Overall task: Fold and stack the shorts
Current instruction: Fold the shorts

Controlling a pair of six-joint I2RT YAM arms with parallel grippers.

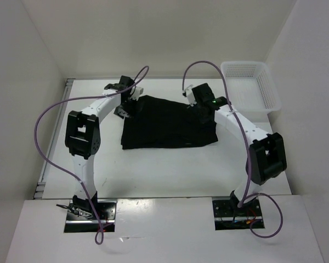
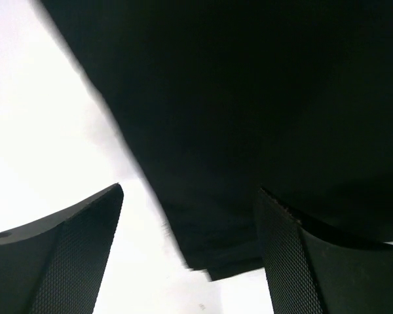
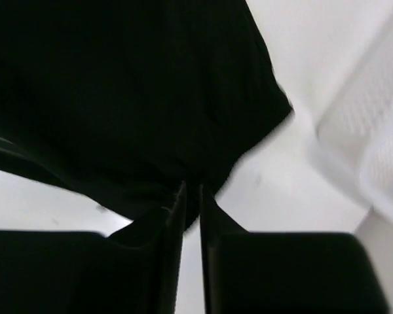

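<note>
The black shorts [image 1: 170,126] lie spread flat in the middle of the table, with a corner showing in the left wrist view [image 2: 249,98]. My left gripper [image 1: 126,109] hovers at their far left corner, open, its two fingers straddling the fabric's edge [image 2: 188,190] without closing on it. At the far right edge, my right gripper [image 1: 200,109] has its fingers drawn close together. In the right wrist view the shorts [image 3: 118,98] lie below the right gripper [image 3: 192,186] tips, not held.
A white mesh basket [image 1: 252,85] stands at the back right corner of the table, close to the right arm, and also shows in the right wrist view [image 3: 373,131]. White walls enclose the table on three sides. Purple cables loop above both arms.
</note>
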